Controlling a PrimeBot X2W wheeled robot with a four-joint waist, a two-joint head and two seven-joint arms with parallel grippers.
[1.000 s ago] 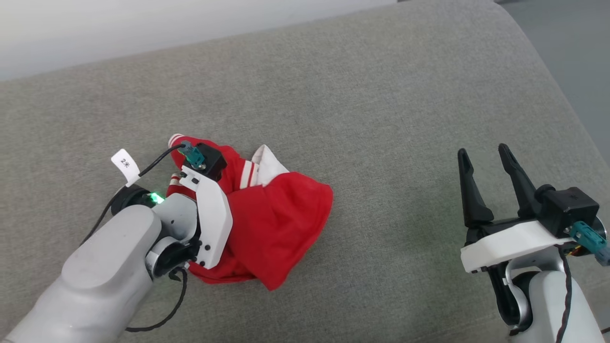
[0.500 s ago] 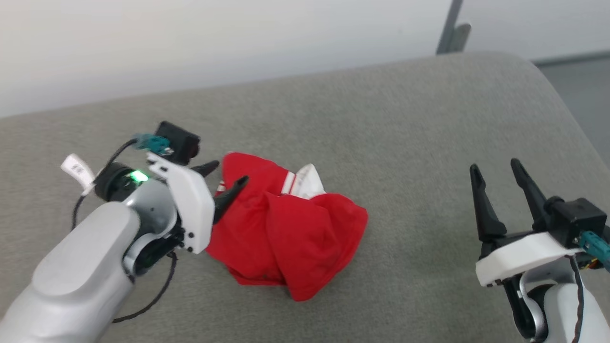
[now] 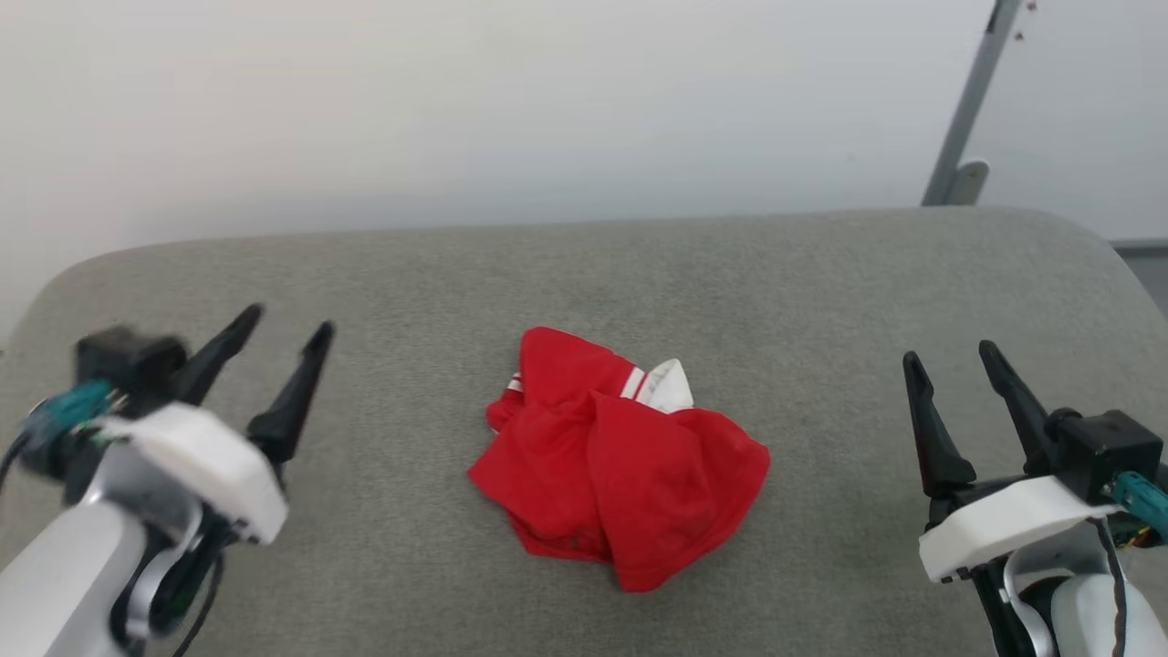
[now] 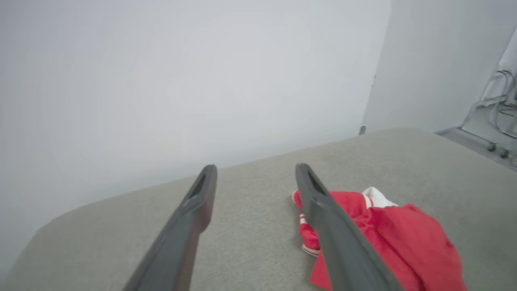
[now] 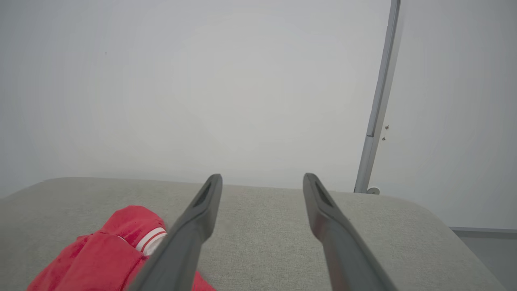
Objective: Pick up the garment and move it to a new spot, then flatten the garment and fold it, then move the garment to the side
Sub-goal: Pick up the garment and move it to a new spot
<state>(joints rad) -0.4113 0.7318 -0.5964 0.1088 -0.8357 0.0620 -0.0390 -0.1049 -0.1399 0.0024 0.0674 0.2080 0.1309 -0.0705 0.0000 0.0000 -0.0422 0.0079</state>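
Nearest me on the left, my left gripper [image 3: 289, 319] is raised well above the grey cushion [image 3: 821, 292], its two dark fingers spread wide with nothing between them, clear of the cloth. On the near right, my right gripper [image 3: 947, 353] is likewise parted and empty, fingers pointing away from me, well apart from the shirt. A little farther out, between the two, the garment [image 3: 620, 465] lies in a crumpled red heap in the middle of the cushion. Its white sleeve [image 3: 671, 388], with red-white striped trim, pokes out on the far side of the heap. Beyond the cushion's far edge there's a plain white wall [image 3: 456, 109], with a grey metal post [image 3: 969, 109] leaning at the far right.
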